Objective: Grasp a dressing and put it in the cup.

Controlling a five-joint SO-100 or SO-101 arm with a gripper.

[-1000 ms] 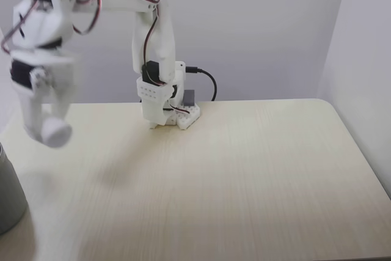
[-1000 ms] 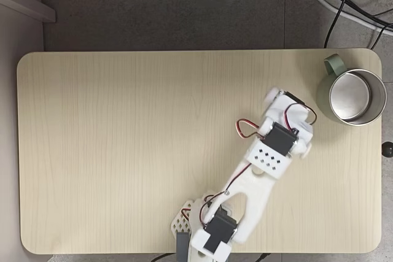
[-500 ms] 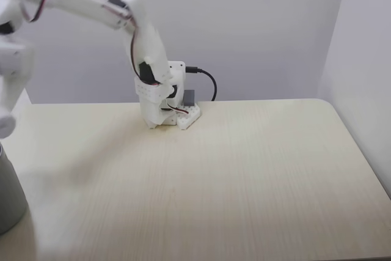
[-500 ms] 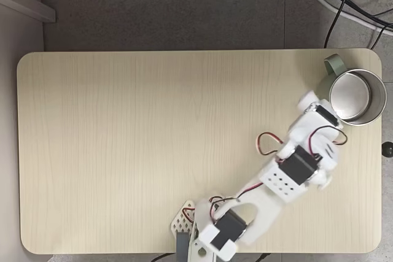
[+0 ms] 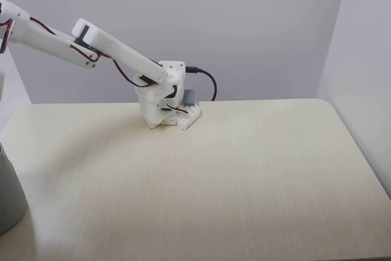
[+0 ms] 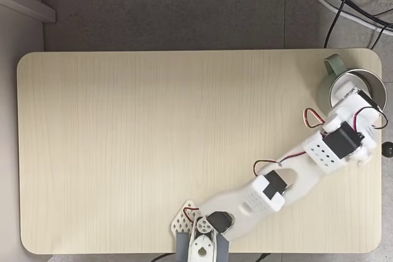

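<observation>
One fixed view looks level across the table [image 5: 244, 169] toward the wall. The other looks straight down. Both share the arm [image 6: 270, 188].

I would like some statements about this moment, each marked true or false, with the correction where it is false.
1. In the top-down fixed view the arm's wrist reaches over the cup. True.
2. The cup stands in the middle of the table. False: it stands at the far right corner.
3. The dressing lies on the bare tabletop. False: no roll lies there.
4. A black cable plugs into the arm's base. True.
</observation>
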